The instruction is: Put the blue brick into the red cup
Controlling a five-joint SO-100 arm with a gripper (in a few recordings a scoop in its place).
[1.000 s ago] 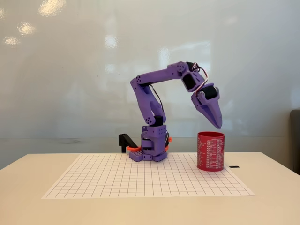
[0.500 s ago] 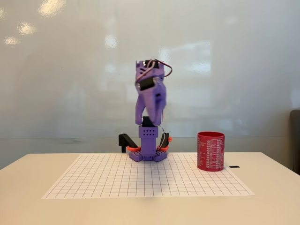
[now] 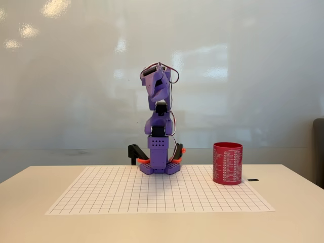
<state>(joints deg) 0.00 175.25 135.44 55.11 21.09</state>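
The red cup (image 3: 227, 163) with rows of white print stands upright at the right edge of the grid mat (image 3: 152, 195). The blue brick is out of view; the cup's inside is hidden from this low angle. The purple arm is folded upright over its base (image 3: 160, 166) at the back centre of the mat, well left of the cup. My gripper (image 3: 160, 96) points towards the camera, high above the base. Its jaws are shut with nothing in them.
A white grid mat covers the middle of the pale table. A black clamp (image 3: 135, 152) sits left of the base. A small black object (image 3: 253, 179) lies right of the cup. A dark chair edge (image 3: 319, 152) shows at far right.
The arm has swung from reaching over the red cup back to the centre and folded up over its base. The cup has not moved.
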